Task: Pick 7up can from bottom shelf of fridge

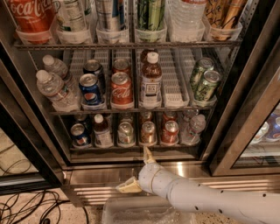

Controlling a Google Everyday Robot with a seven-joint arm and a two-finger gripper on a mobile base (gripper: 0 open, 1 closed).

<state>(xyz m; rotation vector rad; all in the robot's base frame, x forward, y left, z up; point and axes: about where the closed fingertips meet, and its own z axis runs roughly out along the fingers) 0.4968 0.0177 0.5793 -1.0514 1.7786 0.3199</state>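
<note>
**Gripper poised below the bottom shelf, 7up can not yet touched**

Closest to me, at the bottom edge of the frame, sits a clear plastic bin (pixel 131 213). Just above it the white arm (pixel 210 203) reaches in from the lower right. The gripper (pixel 132 169) hangs low and centre in front of the fridge (pixel 100 176), level with its steel base panel. Its jaws are spread wide apart and hold nothing, one finger pointing up at the rack and the other out to the left.

Beyond it, the bottom shelf (pixel 131 149) carries a tight row of drinks. The 7up can (pixel 126 133) stands just left of centre, upright at the front of its lane, with a small bottle (pixel 103 131) on its left and another can (pixel 148 132) on its right.

The trouble I'd expect is crowding. Jaws this wide could nudge either neighbour going in, or catch the shelf's front edge or the rack above. Taking the wrong can from that row also looks easy.

As for writing, the Coca-Cola can (pixel 121 89) on the middle rack reads plainly. So does the script on the large Coca-Cola can (pixel 30 13) at upper left. The blue Pepsi can (pixel 90 89) shows its roundel. I can't make out the 7up can's own print from here.
</note>
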